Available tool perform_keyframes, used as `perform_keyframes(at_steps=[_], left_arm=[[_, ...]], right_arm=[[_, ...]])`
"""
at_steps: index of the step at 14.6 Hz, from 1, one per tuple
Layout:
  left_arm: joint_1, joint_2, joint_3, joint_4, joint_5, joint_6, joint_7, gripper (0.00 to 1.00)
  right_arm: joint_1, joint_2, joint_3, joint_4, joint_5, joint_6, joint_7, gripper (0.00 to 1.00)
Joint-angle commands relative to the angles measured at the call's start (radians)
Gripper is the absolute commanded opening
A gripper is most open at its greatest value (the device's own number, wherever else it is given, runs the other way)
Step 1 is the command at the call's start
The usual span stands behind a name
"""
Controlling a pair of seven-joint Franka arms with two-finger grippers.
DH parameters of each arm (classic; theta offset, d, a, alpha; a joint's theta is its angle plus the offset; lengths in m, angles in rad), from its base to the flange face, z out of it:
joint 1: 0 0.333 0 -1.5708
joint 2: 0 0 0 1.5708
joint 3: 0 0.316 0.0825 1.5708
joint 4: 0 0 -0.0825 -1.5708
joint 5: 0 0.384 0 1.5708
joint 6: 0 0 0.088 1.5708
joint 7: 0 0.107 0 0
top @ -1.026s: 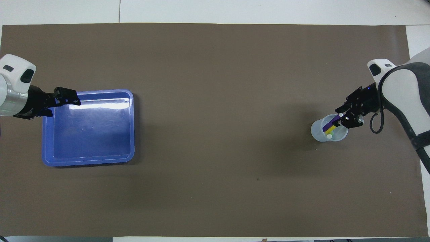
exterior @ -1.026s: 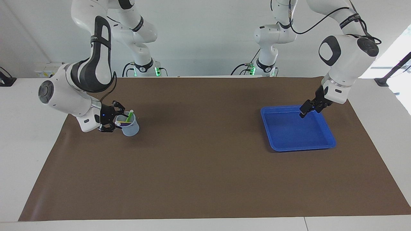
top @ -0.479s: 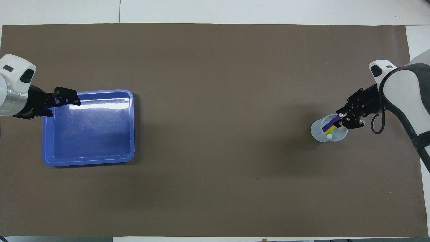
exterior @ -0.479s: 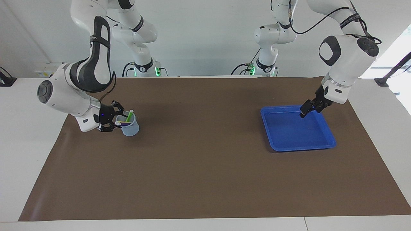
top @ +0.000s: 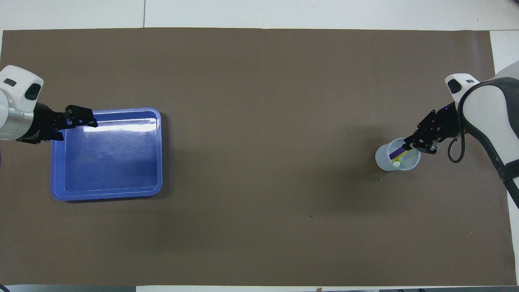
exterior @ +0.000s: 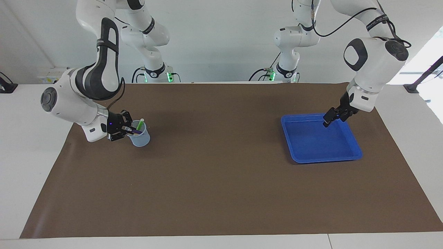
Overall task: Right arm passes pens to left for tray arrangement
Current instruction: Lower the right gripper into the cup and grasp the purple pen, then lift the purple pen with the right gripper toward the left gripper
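Note:
Three pens stand in a small translucent cup (exterior: 142,139) at the right arm's end of the table: a green pen (exterior: 139,124), a yellow pen (top: 399,156) and a purple pen (top: 394,153). My right gripper (exterior: 126,129) is at the cup's rim, shut on the purple pen's upper end. The blue tray (exterior: 357,154) lies at the left arm's end with nothing in it. My left gripper (exterior: 330,119) hangs open over the tray, holding nothing.
A brown mat (exterior: 214,180) covers most of the white table. The cup and the tray lie far apart on it, with bare mat between them and toward the table edge farthest from the robots.
The right gripper has closed its fingers on the purple pen at the cup's rim. The left arm, the tray and the cup have stayed where they were.

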Motion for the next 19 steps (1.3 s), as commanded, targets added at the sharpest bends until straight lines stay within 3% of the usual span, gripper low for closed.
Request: perform_keyframes(at_steps=[1, 8, 10, 14, 17, 19], left_arm=[[-0.003, -0.002, 0.002, -0.002, -0.009, 0.010, 0.005, 1.00], [0.002, -0.003, 0.002, -0.008, -0.040, 0.018, -0.023, 1.00], [0.009, -0.002, 0.002, -0.001, -0.212, 0.020, -0.124, 1.00], [0.008, -0.013, 0.002, 0.005, -0.427, 0.020, -0.355, 1.00], [-0.009, -0.040, -0.007, -0.002, -0.481, 0.047, -0.486, 1.00], [-0.049, -0.069, -0.008, -0.007, -0.496, 0.040, -0.533, 1.00]], right_arm=[[0.000, -0.035, 0.005, -0.023, 0.001, 0.013, 0.023, 0.00], [0.007, -0.176, 0.021, 0.006, -0.069, -0.057, 0.262, 0.00], [0.007, -0.225, 0.042, 0.003, -0.102, -0.057, 0.342, 0.00], [0.007, -0.274, 0.108, 0.009, -0.111, -0.056, 0.555, 0.00], [0.006, -0.272, 0.174, 0.023, -0.067, -0.028, 0.780, 0.00], [0.006, -0.272, 0.223, 0.020, 0.039, 0.013, 0.919, 0.00]])
